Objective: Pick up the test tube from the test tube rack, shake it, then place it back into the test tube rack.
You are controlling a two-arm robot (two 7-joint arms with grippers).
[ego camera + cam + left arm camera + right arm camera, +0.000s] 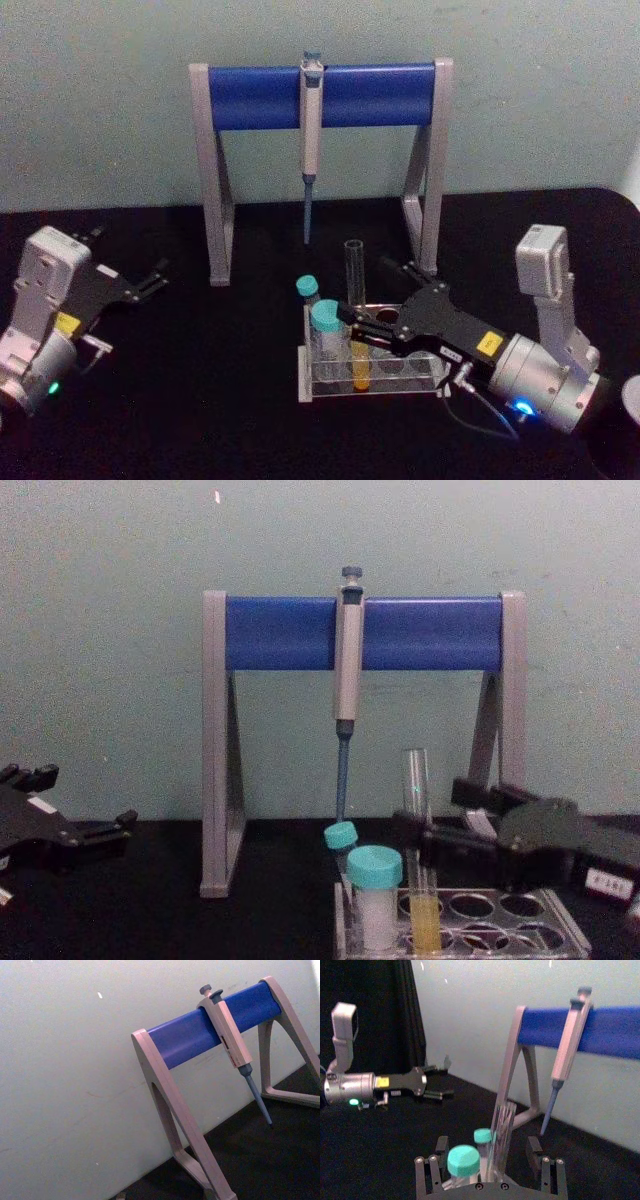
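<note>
The test tube [356, 320], holding yellow liquid in its lower part, stood upright in the test tube rack [372, 382] beside two teal-capped vials [325, 332] of white contents. The right gripper [362, 330] straddled the tube, fingers spread, apparently not clamped. The left gripper [152, 280] sat open, well left of the rack.

1 test tube [354, 290], 2 teal-capped vials [325, 330], 1 pipette [310, 140].

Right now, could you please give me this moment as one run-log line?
right hand: open, straddling test tube | tube: upright in test tube rack | left hand: open, idle at table's left
</note>
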